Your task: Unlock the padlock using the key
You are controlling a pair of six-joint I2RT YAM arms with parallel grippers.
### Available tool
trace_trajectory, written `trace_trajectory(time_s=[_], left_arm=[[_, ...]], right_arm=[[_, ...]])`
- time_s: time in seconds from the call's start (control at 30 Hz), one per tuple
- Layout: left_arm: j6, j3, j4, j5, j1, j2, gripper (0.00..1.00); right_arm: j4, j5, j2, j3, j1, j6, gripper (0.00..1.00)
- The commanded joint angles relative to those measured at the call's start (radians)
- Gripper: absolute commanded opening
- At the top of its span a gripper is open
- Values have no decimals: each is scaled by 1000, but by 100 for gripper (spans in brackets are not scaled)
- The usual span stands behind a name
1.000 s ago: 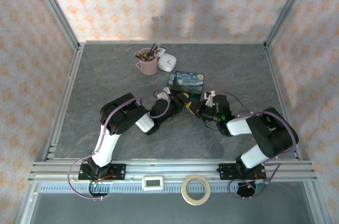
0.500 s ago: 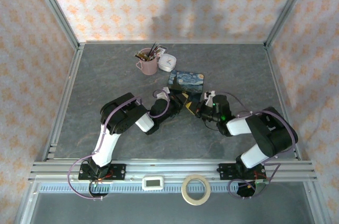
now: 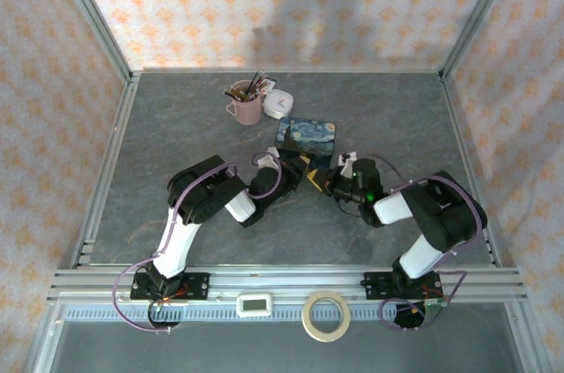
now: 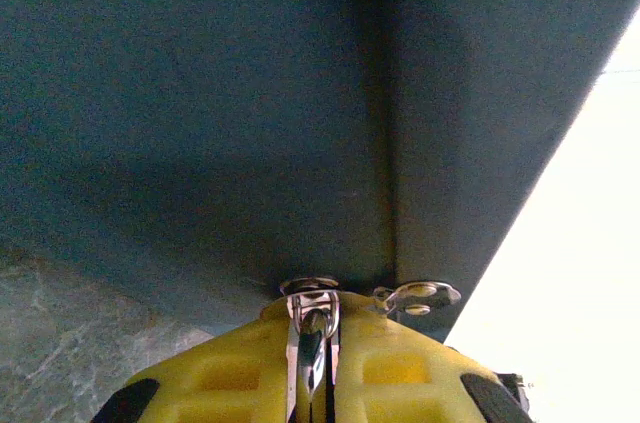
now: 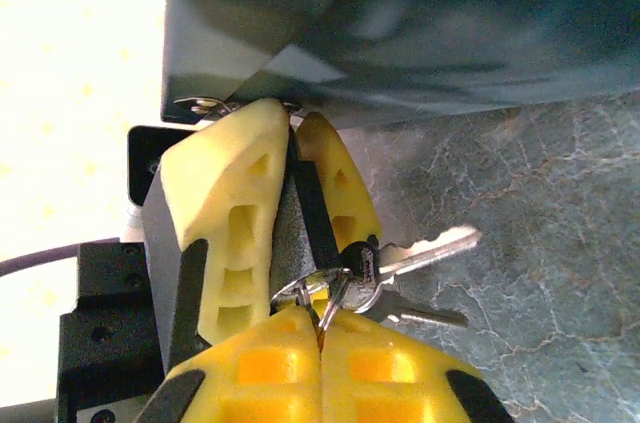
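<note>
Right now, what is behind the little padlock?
Right behind the padlock, at its silver shackle end, stands the dark side of the blue tin. The yellow left jaws cover most of the padlock; whether it touches the tin I cannot tell.

Top external: fixed high, above and behind the left arm's base [image 3: 166, 285] and the right arm's base [image 3: 401, 287], facing down and toward the far wall, distant enough to take in the whole table [image 3: 159, 135]. Left wrist: very near, looking along the left gripper [image 4: 316, 315] at the dark side of the blue tin [image 4: 200, 93]. Right wrist: equally near, looking over the right gripper [image 5: 320, 328] toward the same tin side, the padlock [image 5: 297, 218] and the key bunch [image 5: 420, 255]. Shared by all three: the table's middle, at the near edge of the tin.
</note>
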Motion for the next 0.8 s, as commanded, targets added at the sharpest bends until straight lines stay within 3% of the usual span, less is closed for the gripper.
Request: trace_trajectory(time_s=[0.0, 0.2, 0.53, 0.77], left_arm=[[-28, -1, 119, 27, -49, -23, 0], [-30, 3, 113, -6, -60, -28, 0], [-49, 0, 138, -16, -59, -14, 0], [-52, 2, 145, -21, -60, -9, 0]], right_arm=[[71, 212, -25, -39, -13, 103, 0], [87, 285, -89, -68, 16, 152, 3], [26, 330, -131, -39, 50, 151, 18], [36, 329, -124, -35, 82, 163, 10]])
